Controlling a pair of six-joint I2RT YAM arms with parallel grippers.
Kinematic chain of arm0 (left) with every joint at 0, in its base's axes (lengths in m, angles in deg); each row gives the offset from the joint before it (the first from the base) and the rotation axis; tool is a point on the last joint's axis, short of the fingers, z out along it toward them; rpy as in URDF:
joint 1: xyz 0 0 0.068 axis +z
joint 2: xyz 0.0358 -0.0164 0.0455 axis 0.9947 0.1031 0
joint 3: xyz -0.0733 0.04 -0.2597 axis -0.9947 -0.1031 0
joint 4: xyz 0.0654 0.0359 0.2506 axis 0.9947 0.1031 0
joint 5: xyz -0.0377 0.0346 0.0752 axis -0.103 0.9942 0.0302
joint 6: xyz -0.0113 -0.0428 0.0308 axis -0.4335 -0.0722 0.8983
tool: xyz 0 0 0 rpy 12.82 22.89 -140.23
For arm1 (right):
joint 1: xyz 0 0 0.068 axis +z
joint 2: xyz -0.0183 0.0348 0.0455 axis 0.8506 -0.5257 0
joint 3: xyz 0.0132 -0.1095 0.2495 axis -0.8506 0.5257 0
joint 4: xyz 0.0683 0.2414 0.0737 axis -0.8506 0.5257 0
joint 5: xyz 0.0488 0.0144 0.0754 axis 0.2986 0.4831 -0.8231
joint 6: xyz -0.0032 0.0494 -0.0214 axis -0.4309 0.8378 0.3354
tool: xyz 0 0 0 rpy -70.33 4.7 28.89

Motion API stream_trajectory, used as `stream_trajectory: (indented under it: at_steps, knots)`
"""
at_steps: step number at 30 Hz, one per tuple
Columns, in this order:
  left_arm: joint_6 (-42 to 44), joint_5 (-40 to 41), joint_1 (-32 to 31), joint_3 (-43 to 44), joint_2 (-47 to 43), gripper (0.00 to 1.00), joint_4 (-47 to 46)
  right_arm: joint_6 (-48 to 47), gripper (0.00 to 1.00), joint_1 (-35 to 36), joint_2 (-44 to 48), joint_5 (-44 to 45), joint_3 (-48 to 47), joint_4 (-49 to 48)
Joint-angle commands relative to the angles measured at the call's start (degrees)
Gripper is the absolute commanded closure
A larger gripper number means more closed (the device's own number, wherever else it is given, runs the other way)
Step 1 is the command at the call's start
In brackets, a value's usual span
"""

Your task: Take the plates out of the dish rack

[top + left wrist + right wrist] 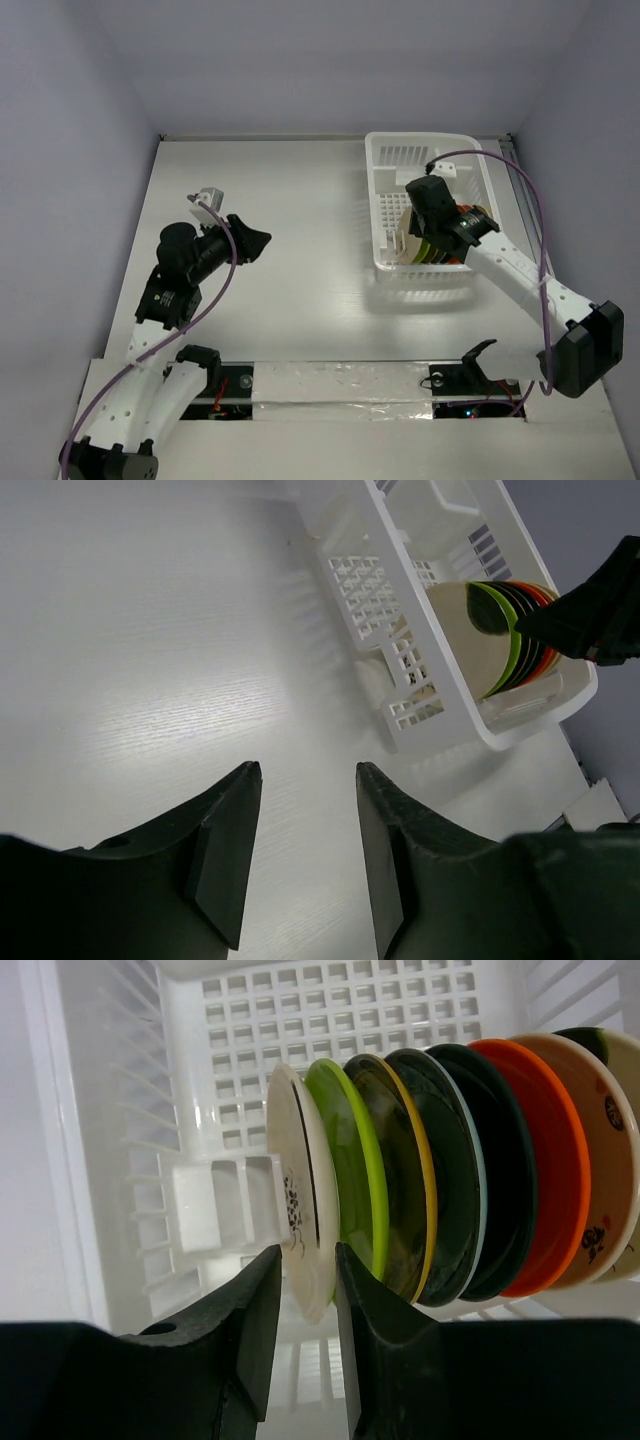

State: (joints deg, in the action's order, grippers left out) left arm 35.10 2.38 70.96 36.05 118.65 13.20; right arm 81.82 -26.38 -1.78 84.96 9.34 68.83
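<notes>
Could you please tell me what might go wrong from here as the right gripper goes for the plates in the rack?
1. The right gripper straddles only the rim of the cream plate. With so shallow a hold, the plate may slip or twist when lifted.
2. The green plate stands right behind the cream one. Closing the jaws could catch it too and tip the packed row.

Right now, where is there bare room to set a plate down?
Free: the table between the left pincer and the dish rack, and the rack floor beyond the plates. Crowded: the rack's near end, plates packed, right pincer straddling the cream plate.
</notes>
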Motion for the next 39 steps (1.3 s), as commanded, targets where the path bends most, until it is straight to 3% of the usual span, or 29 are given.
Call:
stream_trajectory:
  at_steps: [1, 12, 26, 39]
  knots:
    - [2.84, 0.34, -0.94, 1.12, -1.89, 0.60, 0.93, -0.86, 0.66, 0.18, -1.99, 3.47, -3.47, -0.71]
    - [3.03, -1.32, -1.99, -0.46, -1.80, 0.57, -0.83, -0.07, 0.72, 0.18, -9.29, 10.33, -6.02, 2.54]
    - [2.85, -0.88, -3.05, -0.55, -3.56, 0.57, -0.65, -3.94, 1.00, 0.79, -13.25, 13.49, -12.00, 8.95]
    - [2.50, 0.44, -4.63, -0.81, -5.14, 0.54, -0.39, -5.17, 1.00, 5.37, -15.62, 18.50, -20.52, 15.45]
